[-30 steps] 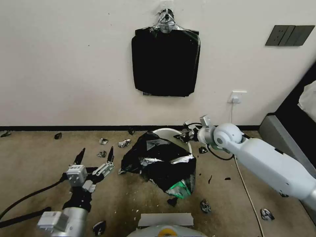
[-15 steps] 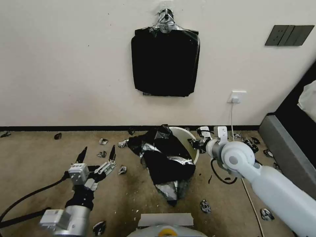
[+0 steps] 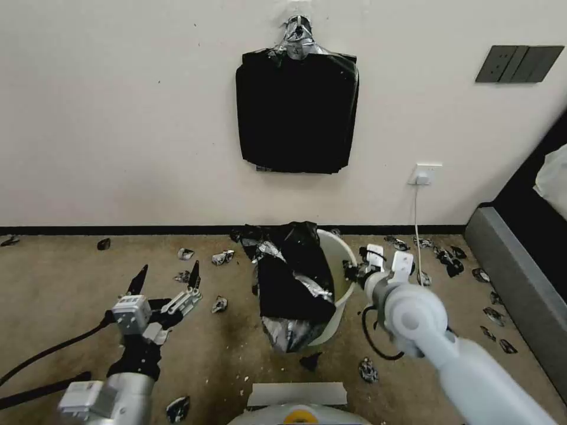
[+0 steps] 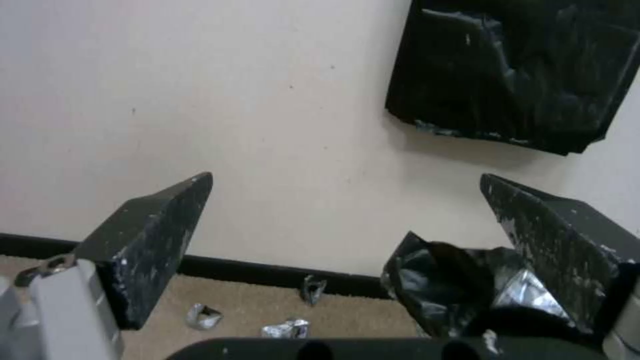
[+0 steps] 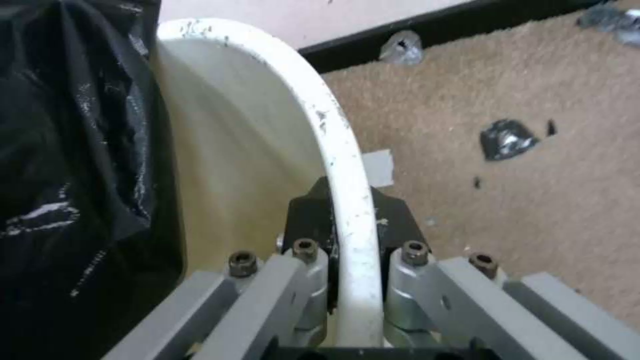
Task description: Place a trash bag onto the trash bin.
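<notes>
So from my seat at the controls: my right gripper (image 3: 353,273) is clamped on the rolled rim of the trash bin (image 3: 341,277), one finger inside the wall and one outside, rim squeezed between them. You can see it really clearly from the right wrist camera, where the white rim (image 5: 347,165) runs straight down into the black pads (image 5: 393,215). The bin sits on the carpet (image 3: 71,283) near the wall, tilted a bit toward the right arm.

The trash bag (image 3: 295,277) is draped over the bin's left side. Part of it bunches up over the rim at the back, the rest hangs down the outside front, with a crinkled silvery bit at the bottom touching the floor. The right side of the bin's mouth is still bare, so it's nowhere near properly wrapped.

My left gripper (image 3: 164,277) is off to the left of the bin, well apart from it, fingers spread wide, holding nothing and touching nothing.

The stack of black bags (image 3: 297,109) hangs taped on the wall above. Loads of little torn black scraps (image 3: 220,304) litter the carpet. No readable labels or writing anywhere that I can make out.
</notes>
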Motion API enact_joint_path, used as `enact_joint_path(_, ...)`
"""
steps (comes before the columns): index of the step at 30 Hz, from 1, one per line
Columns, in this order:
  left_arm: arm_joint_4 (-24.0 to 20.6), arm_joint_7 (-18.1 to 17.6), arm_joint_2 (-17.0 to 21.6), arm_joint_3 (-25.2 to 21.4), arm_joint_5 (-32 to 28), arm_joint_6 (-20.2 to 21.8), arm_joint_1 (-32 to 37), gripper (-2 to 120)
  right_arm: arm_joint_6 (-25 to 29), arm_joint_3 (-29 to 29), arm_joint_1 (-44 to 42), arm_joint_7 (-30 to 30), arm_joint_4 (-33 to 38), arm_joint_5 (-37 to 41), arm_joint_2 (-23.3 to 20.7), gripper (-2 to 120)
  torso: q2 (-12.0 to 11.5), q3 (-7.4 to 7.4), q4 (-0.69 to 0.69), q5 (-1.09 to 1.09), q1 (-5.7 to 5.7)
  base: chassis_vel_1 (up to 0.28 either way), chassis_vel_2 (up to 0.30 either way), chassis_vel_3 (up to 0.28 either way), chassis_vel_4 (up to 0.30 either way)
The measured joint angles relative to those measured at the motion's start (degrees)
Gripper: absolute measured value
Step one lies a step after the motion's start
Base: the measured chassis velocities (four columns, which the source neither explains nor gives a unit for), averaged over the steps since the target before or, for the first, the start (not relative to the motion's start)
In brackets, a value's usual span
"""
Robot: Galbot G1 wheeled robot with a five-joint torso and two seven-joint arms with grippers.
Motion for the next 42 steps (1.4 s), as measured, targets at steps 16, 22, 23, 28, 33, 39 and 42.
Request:
enact_joint_path(16, 0.17, 0.01, -0.63, 0.76, 0.16, -0.14, -0.12, 100, 3.10, -1.67, -1.53, -5.25, -2.86, -4.74, 2.44, 8, 0.00, 0.00, 0.01, 0.00, 0.00, 0.000, 0.000, 0.000, 0.000)
enact_joint_path(22, 0.31, 0.00, -0.75, 0.92, 0.17, -0.16, -0.08, 100, 3.10, -1.75, -2.45, -7.05, -2.18, -7.00, 1.30, 29, 0.00, 0.00, 0.00, 0.01, 0.00, 0.000, 0.000, 0.000, 0.000)
enact_joint_path(23, 0.31, 0.00, -0.78, 0.93, 0.17, -0.18, -0.03, 100, 3.12, -1.62, -2.56, -7.39, -1.50, -8.00, 0.85, 34, 0.00, 0.00, 0.00, 0.02, 0.00, 0.000, 0.000, 0.000, 0.000)
enact_joint_path(28, 0.31, 0.01, -0.78, 0.90, 0.15, -0.25, 0.07, 100, 3.43, -1.34, -2.79, -7.44, 1.13, -9.46, -0.52, 48, 0.00, 0.00, 0.00, 0.02, 0.00, 0.000, 0.000, 0.000, 0.000)
enact_joint_path(33, 0.52, -0.01, -0.84, 0.82, 0.05, -0.53, 0.24, 100, 3.85, 0.65, -5.28, -8.21, 9.21, -13.22, -5.88, 66, 0.00, 0.00, 0.00, 0.01, 0.00, 0.000, 0.000, 0.000, 0.000)
enact_joint_path(39, 1.31, 0.00, -1.08, 1.12, 0.53, -1.12, 0.47, 100, 6.41, -1.86, -9.27, -27.68, 15.47, -31.14, -12.08, 93, 0.00, 0.00, 0.00, 0.02, 0.00, 0.000, 0.000, 0.000, 0.000)
enact_joint_path(42, 1.34, 0.01, -1.11, 1.17, 0.85, -1.13, 0.60, 100, 6.20, -4.34, -8.20, -33.30, 15.39, -35.04, -12.84, 98, 0.00, 0.00, -0.01, 0.01, 0.00, 0.000, 0.000, 0.000, 0.000)
